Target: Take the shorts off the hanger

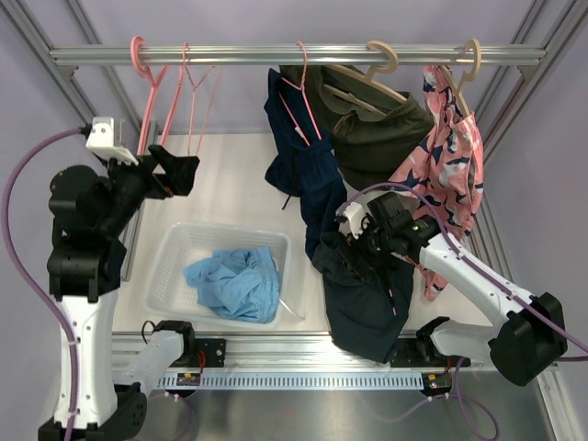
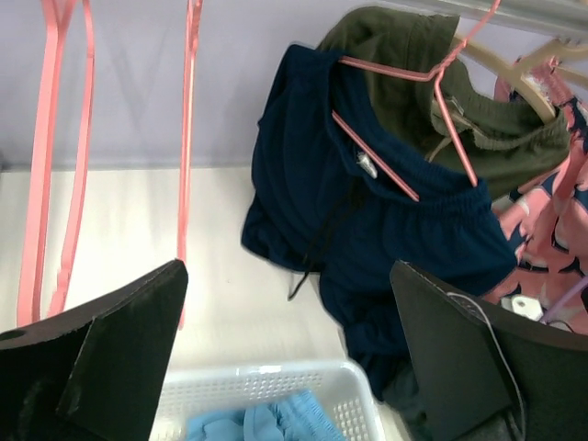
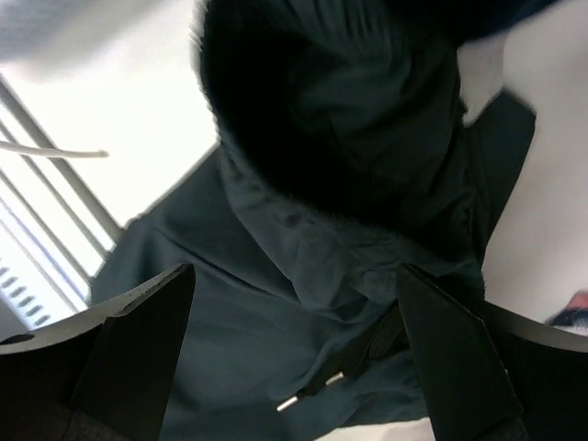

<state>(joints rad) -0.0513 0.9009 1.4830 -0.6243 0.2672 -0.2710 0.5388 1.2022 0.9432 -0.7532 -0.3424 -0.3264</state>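
The deep navy shorts (image 1: 299, 156) hang on a pink hanger (image 1: 303, 87) at the middle of the rail, and show in the left wrist view (image 2: 386, 211). The dark slate-navy shorts (image 1: 367, 294) lie crumpled on the table at the front. My right gripper (image 1: 342, 241) is open just above them, with the slate fabric (image 3: 257, 312) and its drawstring tips (image 3: 312, 395) between the fingers. The sky-blue shorts (image 1: 234, 280) lie in the white basket (image 1: 175, 248). My left gripper (image 1: 188, 173) is open and empty, left of the hanging navy shorts (image 2: 287, 276).
Olive-green shorts (image 1: 377, 129) and a pink patterned pair (image 1: 450, 165) hang on wooden hangers at the right of the rail (image 1: 239, 55). Empty pink hangers (image 1: 152, 92) hang at the left. Frame posts stand at both sides.
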